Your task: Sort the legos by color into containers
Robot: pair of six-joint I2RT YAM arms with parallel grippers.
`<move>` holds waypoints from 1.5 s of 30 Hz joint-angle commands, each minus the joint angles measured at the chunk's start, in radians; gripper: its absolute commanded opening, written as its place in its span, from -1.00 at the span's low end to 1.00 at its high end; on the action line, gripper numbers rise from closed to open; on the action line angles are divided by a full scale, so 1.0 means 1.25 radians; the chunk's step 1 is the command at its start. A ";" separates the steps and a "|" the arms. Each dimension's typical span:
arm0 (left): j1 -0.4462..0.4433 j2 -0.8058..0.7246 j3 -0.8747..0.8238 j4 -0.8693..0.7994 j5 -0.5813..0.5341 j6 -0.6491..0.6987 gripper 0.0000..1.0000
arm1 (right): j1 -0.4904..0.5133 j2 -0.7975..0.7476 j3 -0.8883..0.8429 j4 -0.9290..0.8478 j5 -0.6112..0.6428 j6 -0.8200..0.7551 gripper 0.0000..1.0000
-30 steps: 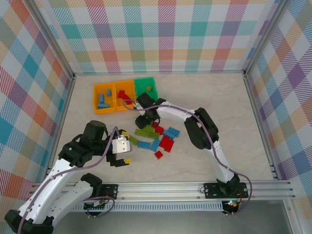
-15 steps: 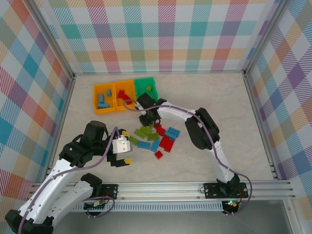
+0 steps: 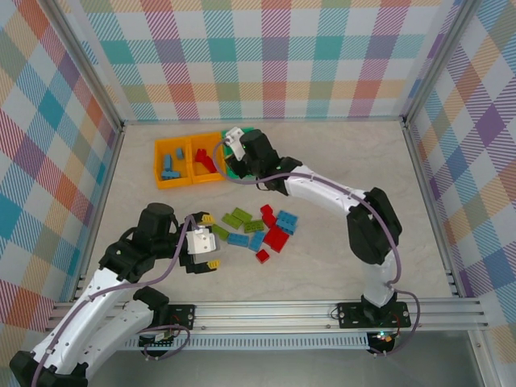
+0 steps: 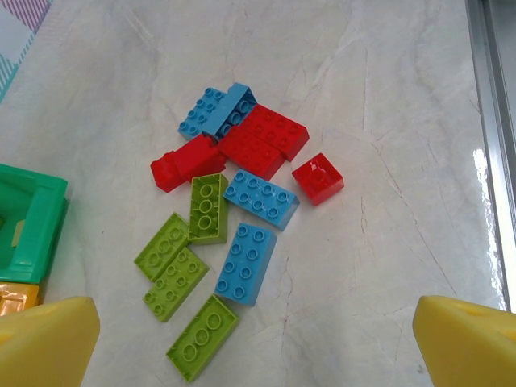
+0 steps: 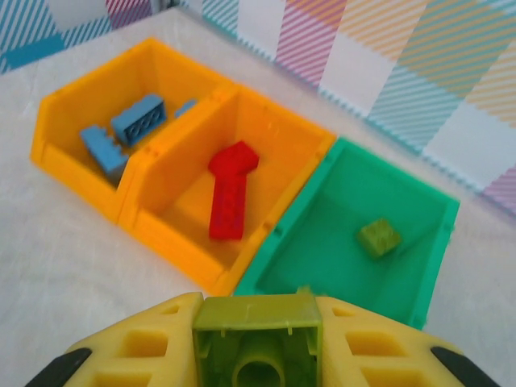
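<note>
Top external, right gripper: the right gripper [image 3: 235,142] is hanging over the far row of containers [image 3: 172,183], about where the middle orange bin [image 3: 206,178] meets the green bin [image 3: 239,135]. Its jaws are too small to read from here.
Top external, left gripper: the left gripper [image 3: 210,242] is standing spread wide just left of the loose legos [image 3: 260,230], gripping nothing.
Top external, legos: blue, red and lime bricks are lying clustered on the table [image 3: 403,161] between the arms.
Left wrist, left gripper: the left gripper [image 4: 256,351] is showing its two yellow tips far apart at the lower corners, with nothing between them.
Left wrist, legos: the legos [image 4: 234,218] are lying packed close together, and a corner of the green bin [image 4: 36,211] is showing at the left edge.
Right wrist, right gripper: the right gripper [image 5: 258,355] is pinching a lime brick [image 5: 256,322], hollow side facing the camera.
Right wrist, containers: the left orange bin [image 5: 76,165] is holding blue bricks, the middle orange bin [image 5: 173,234] a red piece, and the green bin [image 5: 431,242] one small lime piece [image 5: 379,239].
</note>
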State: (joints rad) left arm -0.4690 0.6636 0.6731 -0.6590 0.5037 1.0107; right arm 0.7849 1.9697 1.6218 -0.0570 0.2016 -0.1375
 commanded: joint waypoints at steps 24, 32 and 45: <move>-0.003 -0.009 -0.050 0.111 -0.036 -0.055 1.00 | -0.060 0.021 0.057 0.042 -0.033 -0.024 0.06; -0.002 0.029 0.005 0.213 -0.136 -0.357 1.00 | -0.064 -0.392 -0.327 -0.010 -0.174 0.129 0.68; -0.160 0.465 0.345 0.129 -0.382 -1.051 1.00 | -0.065 -0.779 -0.539 -0.430 -0.225 0.371 1.00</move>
State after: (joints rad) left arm -0.6533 1.1492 1.0531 -0.4713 0.1432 0.0254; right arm 0.7013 1.0409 0.9436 -0.3981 -0.0654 0.2306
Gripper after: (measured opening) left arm 0.997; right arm 0.996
